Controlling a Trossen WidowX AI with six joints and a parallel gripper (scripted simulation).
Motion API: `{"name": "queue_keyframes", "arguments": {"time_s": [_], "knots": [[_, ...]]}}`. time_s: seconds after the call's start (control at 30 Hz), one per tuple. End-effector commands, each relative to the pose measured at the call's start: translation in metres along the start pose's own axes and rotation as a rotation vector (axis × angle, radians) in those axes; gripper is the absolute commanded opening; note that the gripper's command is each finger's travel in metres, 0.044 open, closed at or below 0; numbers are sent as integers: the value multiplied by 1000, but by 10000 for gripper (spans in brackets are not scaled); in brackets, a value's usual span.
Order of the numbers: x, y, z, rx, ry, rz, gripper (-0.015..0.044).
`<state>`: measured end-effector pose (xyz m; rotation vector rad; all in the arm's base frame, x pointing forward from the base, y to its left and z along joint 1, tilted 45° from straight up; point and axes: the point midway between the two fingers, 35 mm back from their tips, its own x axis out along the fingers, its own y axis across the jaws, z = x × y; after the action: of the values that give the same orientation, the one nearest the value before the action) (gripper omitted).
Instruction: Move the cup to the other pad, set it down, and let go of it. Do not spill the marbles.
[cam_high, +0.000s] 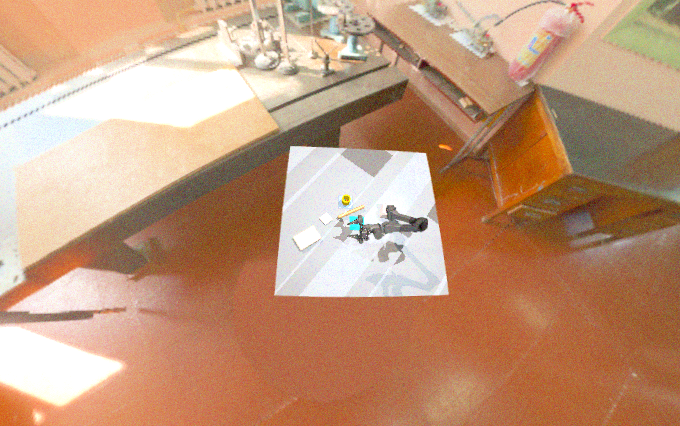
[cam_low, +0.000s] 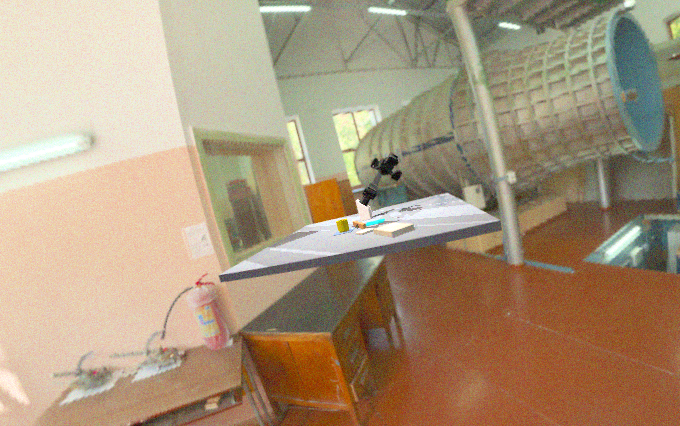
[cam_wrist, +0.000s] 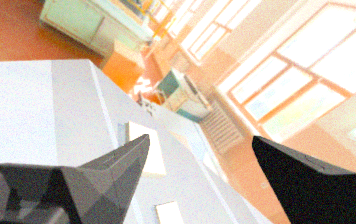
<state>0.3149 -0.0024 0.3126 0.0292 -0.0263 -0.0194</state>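
Observation:
The yellow cup (cam_high: 345, 199) (cam_low: 342, 225) stands upright on a pale blue pad (cam_high: 341, 205). Its inside looks dark from above; the marbles are too small to tell apart. The other pad, cyan (cam_high: 354, 227) (cam_low: 375, 222), lies on the table and is partly hidden by the gripper in the top view. My gripper (cam_high: 356, 229) (cam_low: 385, 169) (cam_wrist: 200, 140) is open and empty, with its fingers wide apart. It is raised above the table, away from the cup. The wrist view shows neither cup nor pads.
A tan stick (cam_high: 351, 211) lies between the cup and the cyan pad. A small white tile (cam_high: 325, 218) (cam_wrist: 169, 212) and a larger cream block (cam_high: 306, 237) (cam_low: 394, 229) (cam_wrist: 154, 157) lie beyond the pads from the arm. A pinkish upright panel (cam_low: 363, 209) stands near the arm's base.

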Motion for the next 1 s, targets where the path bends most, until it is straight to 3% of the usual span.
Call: {"name": "queue_keyframes", "arguments": {"time_s": [0.0, 0.27, 0.63, 0.8, 0.97], "knots": [[2, -1, -2, -10, 11, 0, 374], [52, -41, -100, -354, 472, 84, 167], [46, -95, -244, -498, 985, 567, 167], [22, -110, -294, -409, 1055, 838, 167], [-4, -120, -331, -254, 1003, 1072, 167]]}}
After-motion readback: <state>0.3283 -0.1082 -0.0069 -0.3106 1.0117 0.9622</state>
